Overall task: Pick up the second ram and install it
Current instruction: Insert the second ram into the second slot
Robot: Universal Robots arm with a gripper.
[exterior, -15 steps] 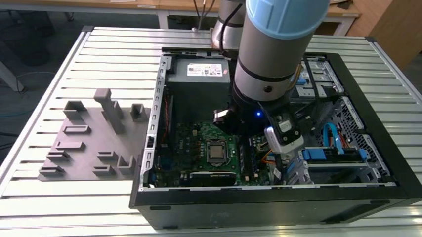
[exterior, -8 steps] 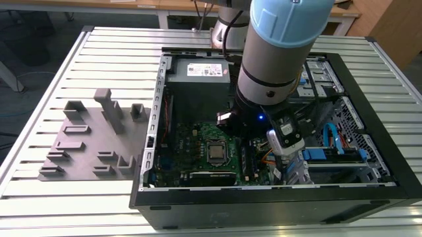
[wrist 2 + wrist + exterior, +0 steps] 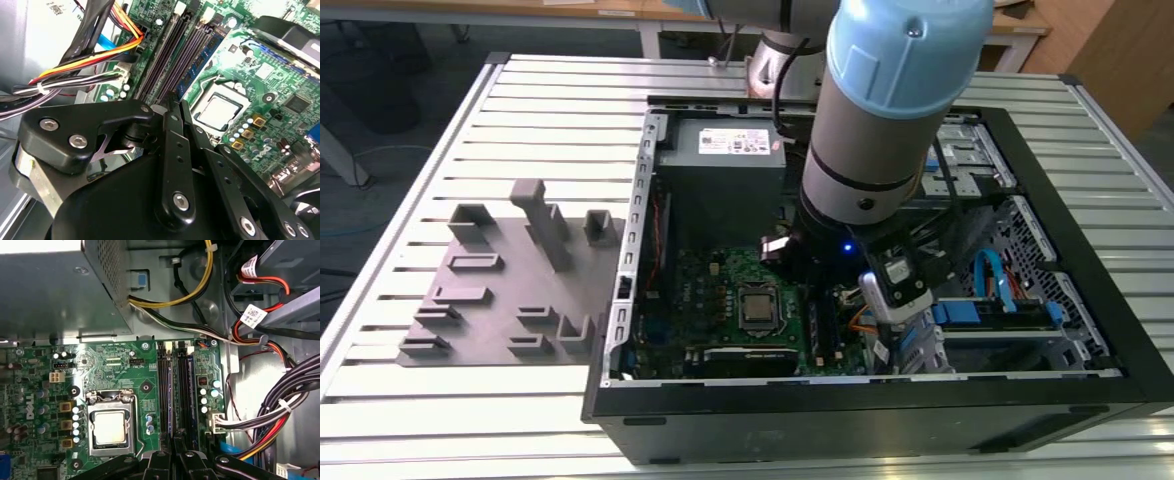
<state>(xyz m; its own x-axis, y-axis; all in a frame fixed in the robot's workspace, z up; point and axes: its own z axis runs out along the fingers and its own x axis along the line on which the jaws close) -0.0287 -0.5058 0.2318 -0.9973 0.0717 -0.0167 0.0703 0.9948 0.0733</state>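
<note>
My gripper [image 3: 834, 290] reaches down into the open computer case [image 3: 627, 300], over the memory slots [image 3: 163, 390] beside the processor socket [image 3: 110, 427]. In both wrist views the two fingers stand pressed close together. The second ram [image 3: 170, 390], a thin dark blue-green stick seen edge-on, runs along the slot bank straight into the narrow gap at my gripper [image 3: 173, 437]. In the second wrist view the second ram [image 3: 200, 57] shows its blue face and leads to my gripper [image 3: 177, 102]. Another dark stick [image 3: 184, 390] stands in the neighbouring slot.
A grey power supply [image 3: 720, 170] fills the case's far end. Bundled cables [image 3: 280, 415] hang close beside the slots. Drive bays with a blue cable [image 3: 994, 290] sit at the exterior view's right. A grey fixture block [image 3: 507, 290] lies on the slatted table outside the case.
</note>
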